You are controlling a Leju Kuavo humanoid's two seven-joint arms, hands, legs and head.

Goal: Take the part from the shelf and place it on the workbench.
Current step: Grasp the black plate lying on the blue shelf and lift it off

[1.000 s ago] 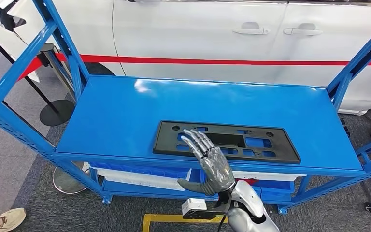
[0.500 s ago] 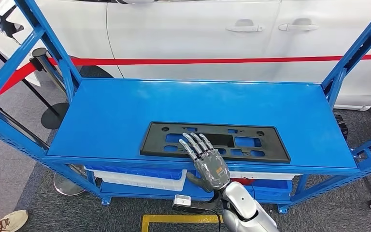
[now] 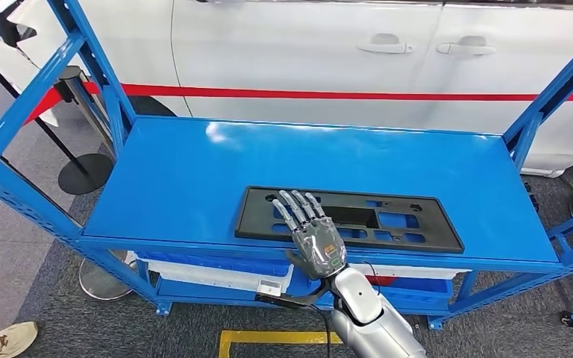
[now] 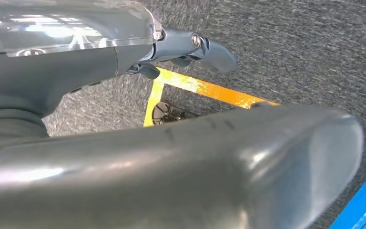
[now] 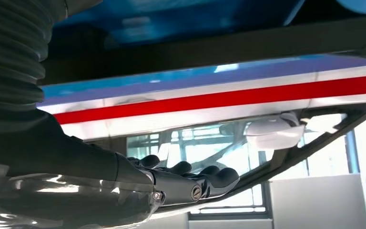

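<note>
- Since the frame one second ago, my right hand (image 3: 315, 240) has come down: its fingers (image 3: 295, 207) now lie over the near long edge of the part (image 3: 388, 221), and before they already reached well across it. The head camera swung in between and is back close to its first framing, so I log no move of the part itself.
- Part location: the black, flat, rectangular panel with cut-outs lies on the blue top deck of the shelf (image 3: 194, 171), close to the front edge, long side parallel to that edge.
- Hand relative to part: the right hand is at the part's left-centre section; the palm is over the shelf's front lip, the fingers extend across the panel's near border. I cannot tell whether they touch it.
- Right hand state: fingers straight and slightly spread, nothing held — an open, flat pose. The right wrist view shows the same extended fingers (image 5: 190, 183).
- Left hand (image 4: 171, 167): the left wrist view shows a thick grey thumb at close range over grey carpet and yellow floor tape (image 4: 205, 88); I cannot tell whether it is open or closed.
- Background: a white car with a red barrier tape in front of it stands behind the shelf.
</note>
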